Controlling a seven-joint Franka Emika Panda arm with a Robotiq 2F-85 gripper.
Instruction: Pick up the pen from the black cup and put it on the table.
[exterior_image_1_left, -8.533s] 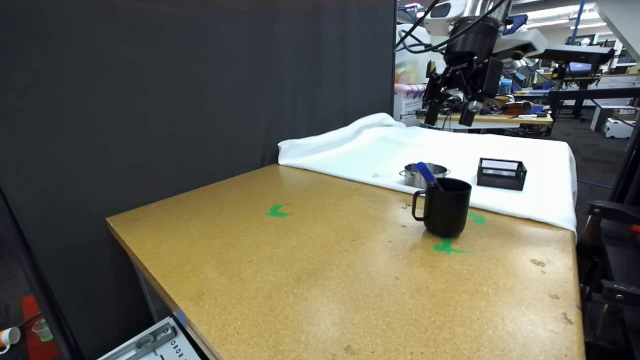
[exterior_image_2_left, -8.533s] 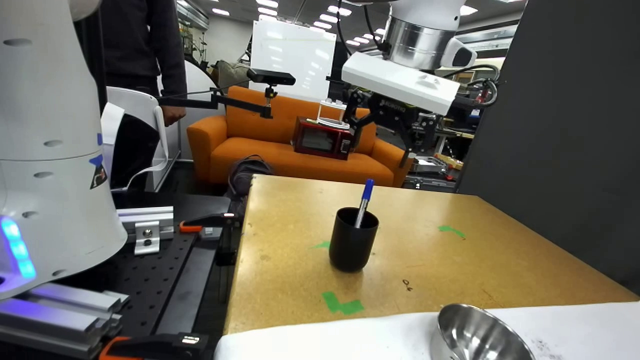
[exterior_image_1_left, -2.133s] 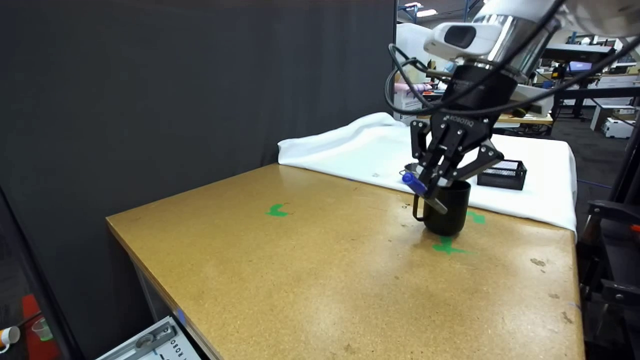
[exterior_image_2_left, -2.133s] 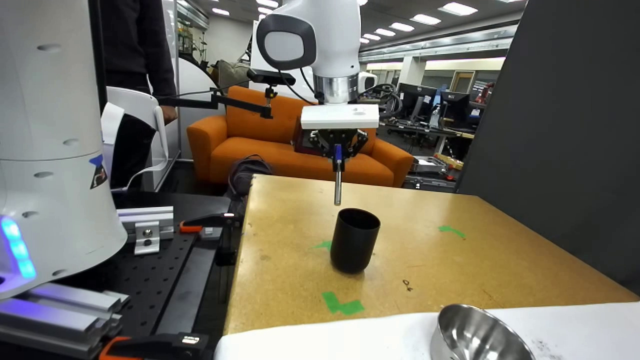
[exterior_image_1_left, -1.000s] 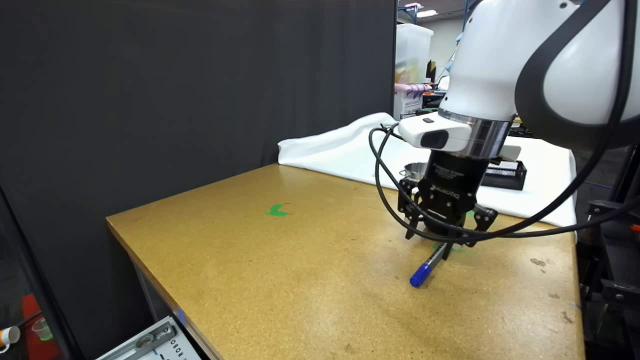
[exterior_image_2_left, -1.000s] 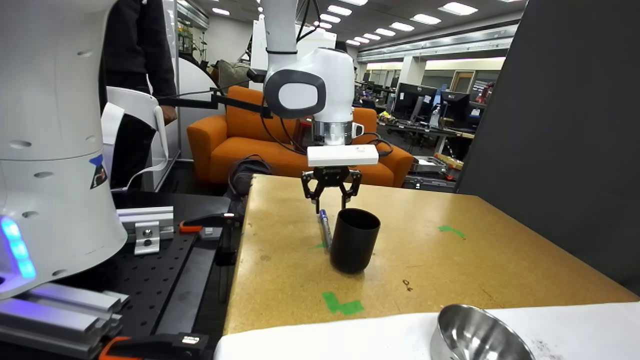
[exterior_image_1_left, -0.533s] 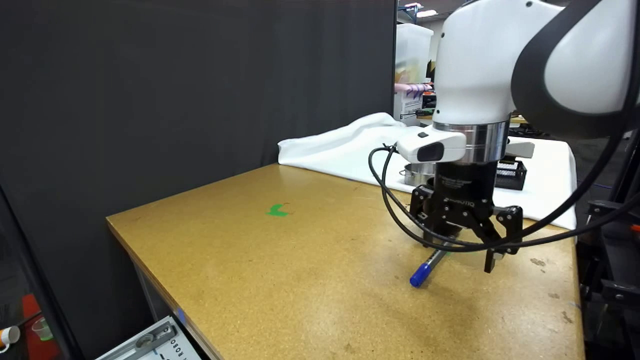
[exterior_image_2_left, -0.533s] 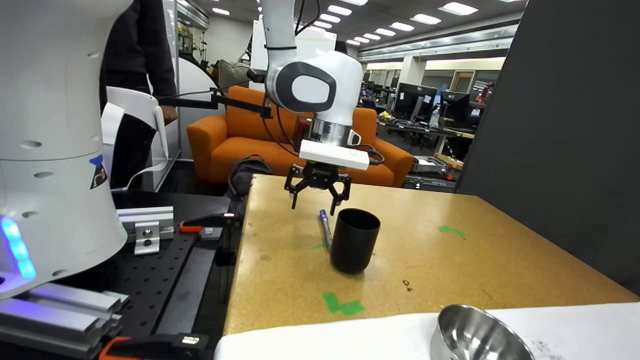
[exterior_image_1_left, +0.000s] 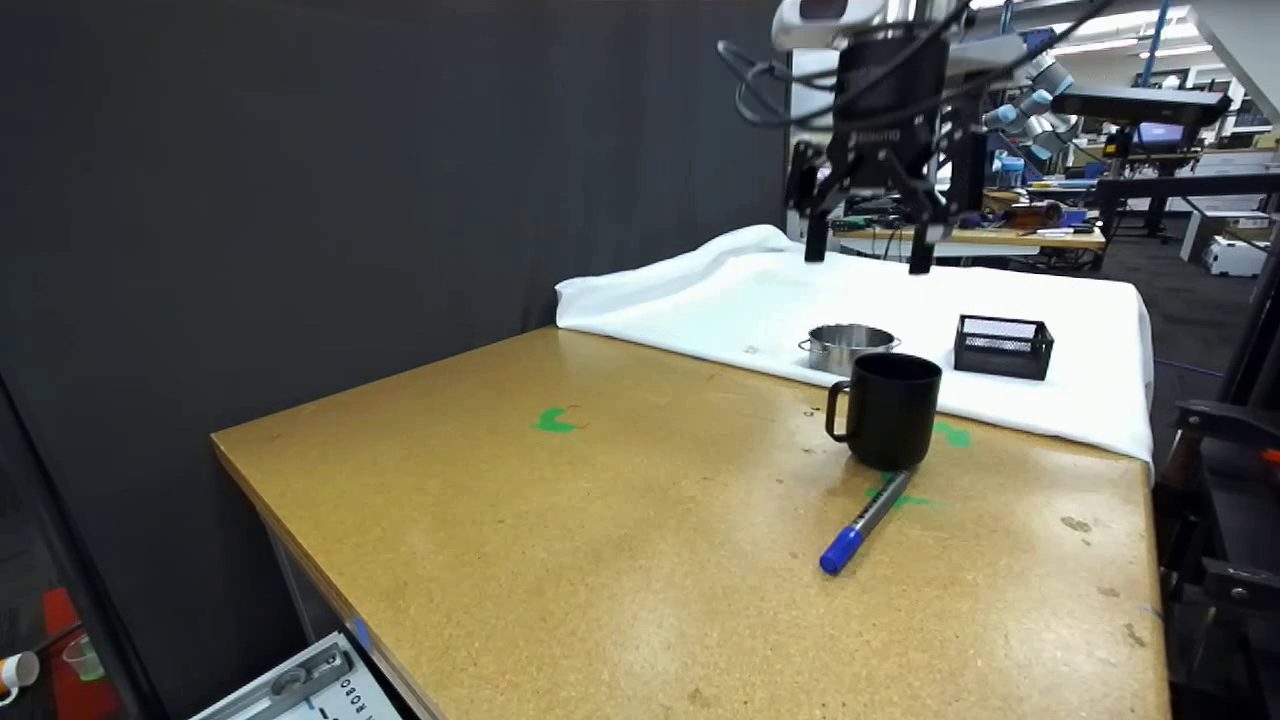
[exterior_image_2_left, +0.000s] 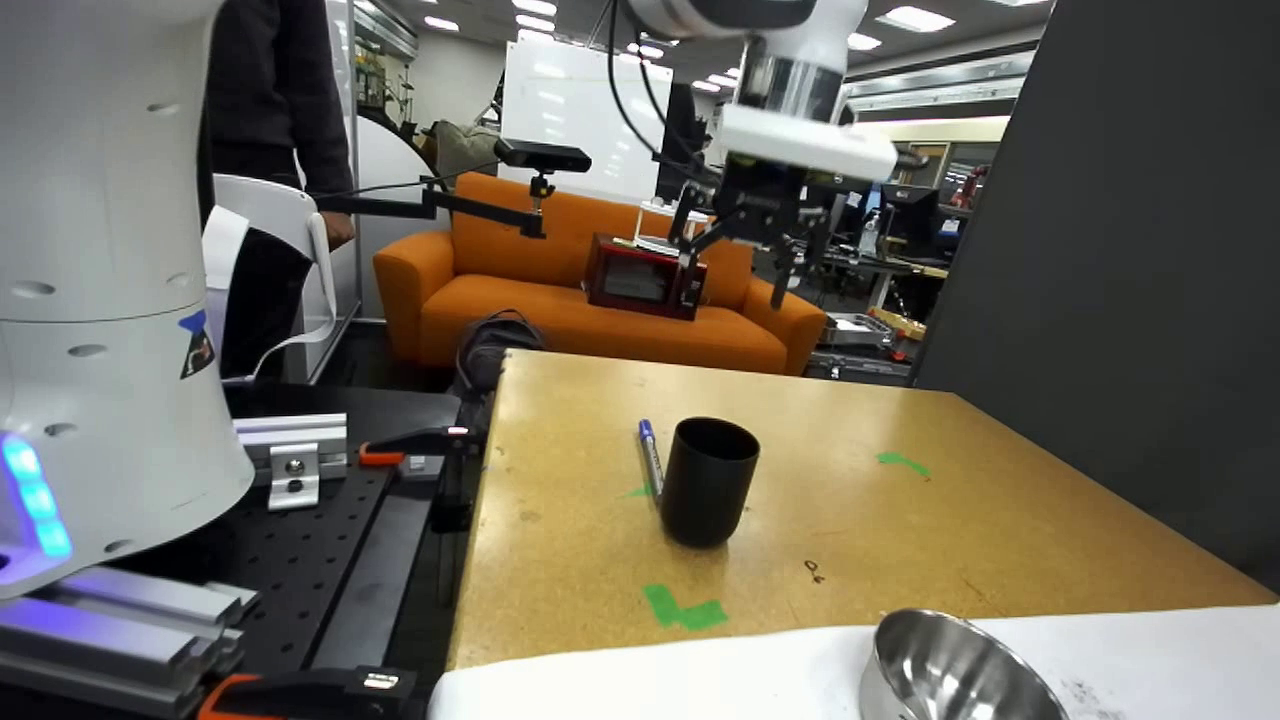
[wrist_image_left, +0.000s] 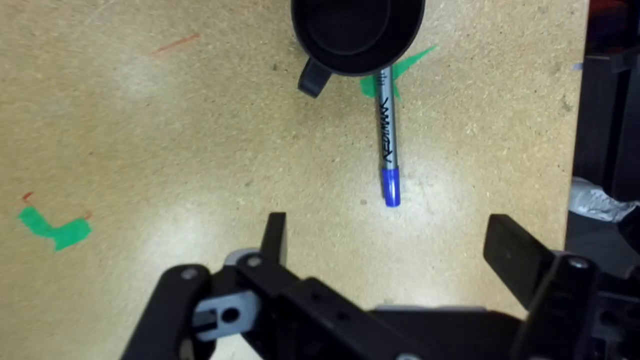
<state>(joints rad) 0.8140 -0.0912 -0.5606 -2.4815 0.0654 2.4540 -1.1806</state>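
The slim pen with a blue cap and grey barrel lies flat on the table, in both exterior views (exterior_image_1_left: 868, 520) (exterior_image_2_left: 651, 458) and in the wrist view (wrist_image_left: 387, 135). Its grey end is right beside the base of the black cup (exterior_image_1_left: 890, 415); I cannot tell whether they touch. The cup stands upright and its inside looks empty in an exterior view (exterior_image_2_left: 708, 490) and the wrist view (wrist_image_left: 350, 30). The tan speckled table (exterior_image_1_left: 600, 560) bears green marks. My gripper (exterior_image_1_left: 868, 258) is open and empty, high above the table; its spread fingers show in the wrist view (wrist_image_left: 387, 235).
A white cloth (exterior_image_1_left: 680, 305) covers the surface beyond the cup. A metal pot (exterior_image_1_left: 848, 350) and a black mesh basket (exterior_image_1_left: 1002, 350) stand on it. A dark partition (exterior_image_1_left: 400, 200) borders the table. The robot base (exterior_image_2_left: 110, 300) stands beside the table.
The pen stood in the cup, then was in my gripper's hold outside it, and was let go onto the table. My gripper has opened and risen away. The cup has barely moved.
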